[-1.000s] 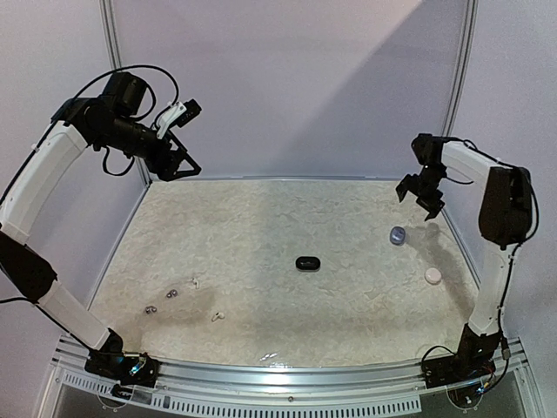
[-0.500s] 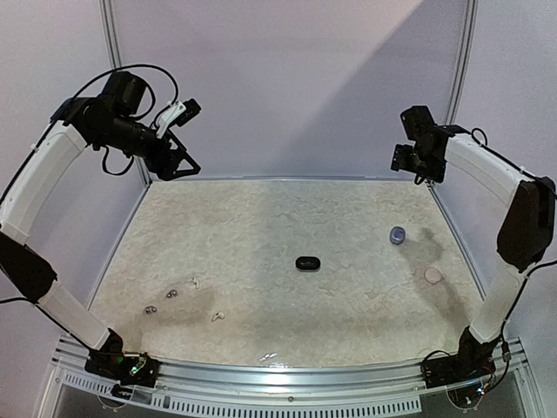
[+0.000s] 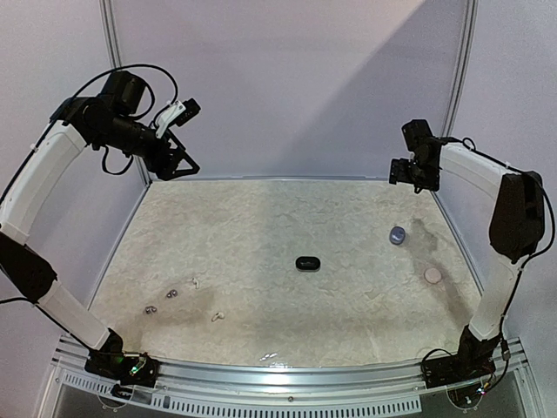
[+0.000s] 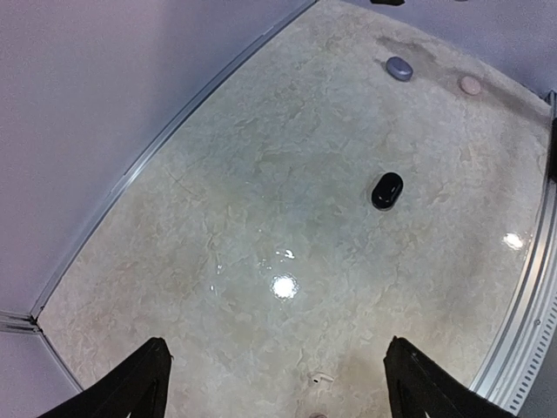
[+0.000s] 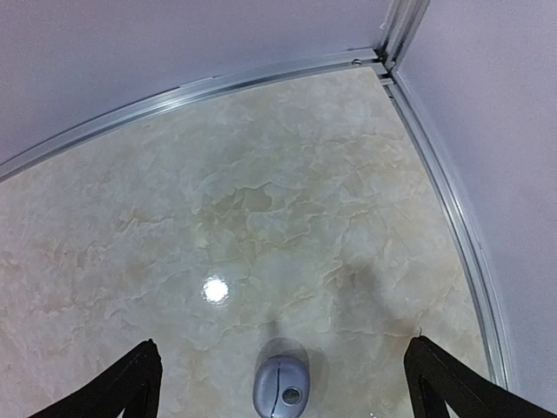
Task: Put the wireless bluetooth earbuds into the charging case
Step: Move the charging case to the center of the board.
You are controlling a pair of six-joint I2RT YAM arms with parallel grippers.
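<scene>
The left hand (image 3: pixel 185 139) hangs high in the upper left of the overhead view, well above the beige marbled counter (image 3: pixel 261 218). Its two black fingers (image 4: pixel 144 387) are spread wide and grasp nothing. The right hand (image 3: pixel 407 171) is raised at the upper right, near the back corner, and it too is released and empty. In its own wrist view its dark fingers (image 5: pixel 130 387) stand far apart at the bottom corners of the frame.

The tiny earbuds (image 3: pixel 171 293) lie loose on the counter in the lower left of the overhead view. They are a scattered group of pale and silvery specks, well apart from both hands and too small to tell each colour.

The black oval charging case (image 3: pixel 307 263) sits near the middle of the counter. A silvery-grey rounded charging case (image 3: pixel 398 234) lies at the right, below the right hand, and shows at the bottom centre of the right wrist view. A pale pinkish-white round case (image 3: pixel 432 275) rests toward the lower right, near the counter's edge. The three cases lie apart from one another and from the earbuds.
</scene>
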